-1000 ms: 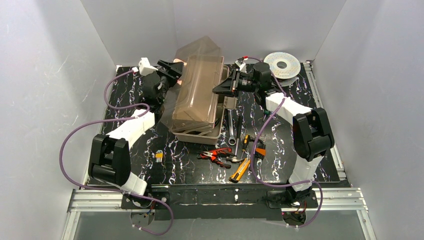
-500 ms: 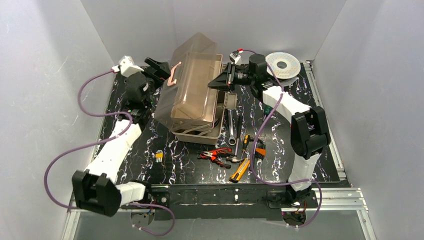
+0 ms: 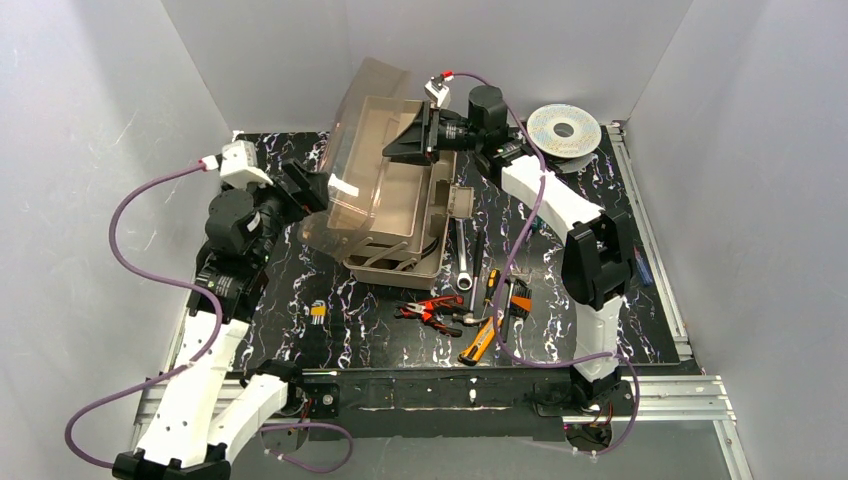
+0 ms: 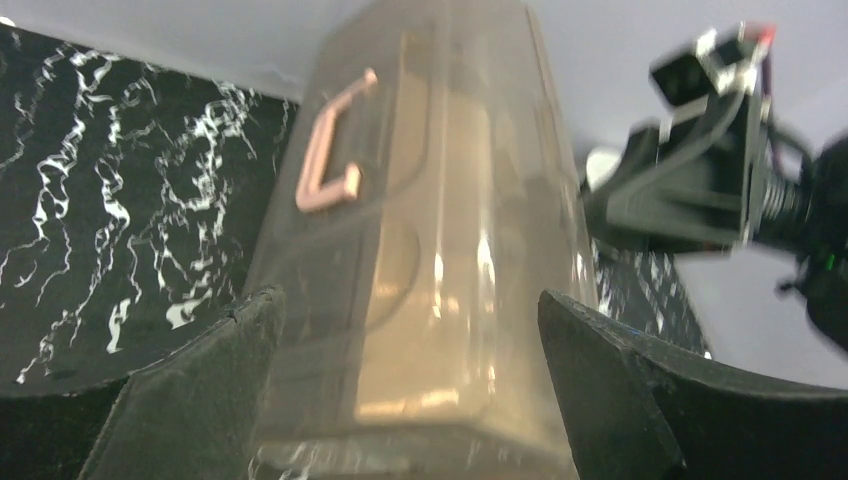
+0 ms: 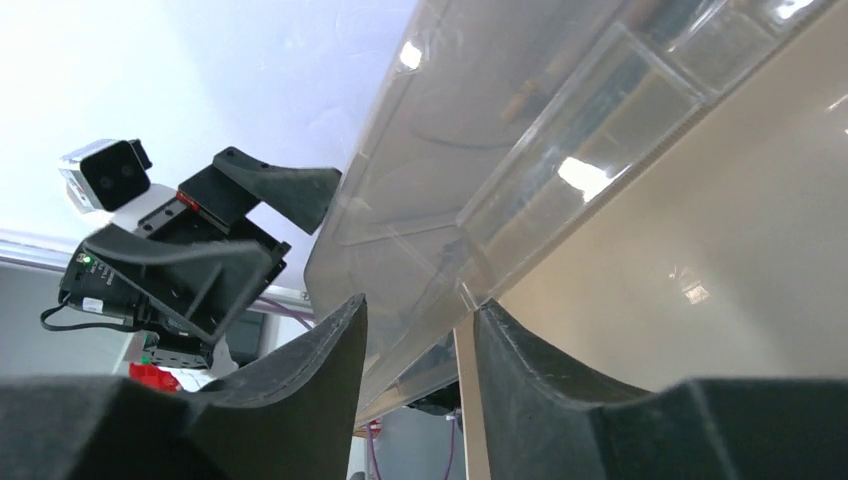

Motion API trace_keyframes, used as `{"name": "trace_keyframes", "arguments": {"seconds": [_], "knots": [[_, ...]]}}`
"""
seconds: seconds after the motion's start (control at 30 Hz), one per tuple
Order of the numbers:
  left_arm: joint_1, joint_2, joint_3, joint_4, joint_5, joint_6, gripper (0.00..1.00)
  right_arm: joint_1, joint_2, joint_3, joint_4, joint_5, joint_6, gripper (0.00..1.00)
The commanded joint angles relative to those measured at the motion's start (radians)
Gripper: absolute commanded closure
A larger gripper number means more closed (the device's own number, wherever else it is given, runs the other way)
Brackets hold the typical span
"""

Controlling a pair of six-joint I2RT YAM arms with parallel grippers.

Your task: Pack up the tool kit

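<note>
The beige toolbox (image 3: 400, 262) stands mid-table with its smoky translucent lid (image 3: 365, 150) raised and tilted to the left. My right gripper (image 3: 392, 150) is above the box, opening at the lid's raised right rim; the rim (image 5: 440, 265) runs between its fingers (image 5: 420, 305). My left gripper (image 3: 316, 190) is open at the lid's left side. The lid (image 4: 430, 260) fills the gap between its spread fingers (image 4: 408, 300), below the pale handle (image 4: 330, 150). Red pliers (image 3: 432, 310), a yellow knife (image 3: 480, 340) and screwdrivers (image 3: 492, 285) lie on the table in front of the box.
A round silver spool (image 3: 563, 128) lies at the back right. A small hex key set (image 3: 317, 312) lies front left. A silver wrench (image 3: 462, 262) lies beside the box's right side, below a folded-out tray (image 3: 458, 200). Grey walls enclose the black marbled table (image 3: 600, 260).
The lid has swung further over to the left. My right gripper rose and moved left with its rim. My left gripper drew back to the left and nearer.
</note>
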Motion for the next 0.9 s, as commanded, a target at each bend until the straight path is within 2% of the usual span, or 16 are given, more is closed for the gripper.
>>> {"name": "trace_keyframes", "arguments": {"seconds": [0.0, 0.17, 0.57, 0.8, 0.87], "knots": [[0.001, -0.035, 0.036, -0.173, 0.202, 0.166, 0.02, 0.018, 0.004, 0.097, 0.029, 0.0, -0.02, 0.46], [0.001, 0.057, 0.17, -0.33, 0.252, 0.234, 0.02, 0.055, 0.031, 0.154, -0.012, 0.017, -0.038, 0.4], [-0.023, 0.18, 0.37, -0.462, 0.282, 0.372, 0.03, 0.105, 0.111, 0.278, -0.062, 0.033, -0.023, 0.34], [-0.125, 0.259, 0.449, -0.55, 0.166, 0.507, 0.04, 0.117, 0.149, 0.316, -0.062, 0.065, 0.026, 0.34], [-0.166, 0.276, 0.465, -0.565, 0.095, 0.541, 0.04, 0.12, 0.154, 0.323, -0.056, 0.077, 0.039, 0.34]]}}
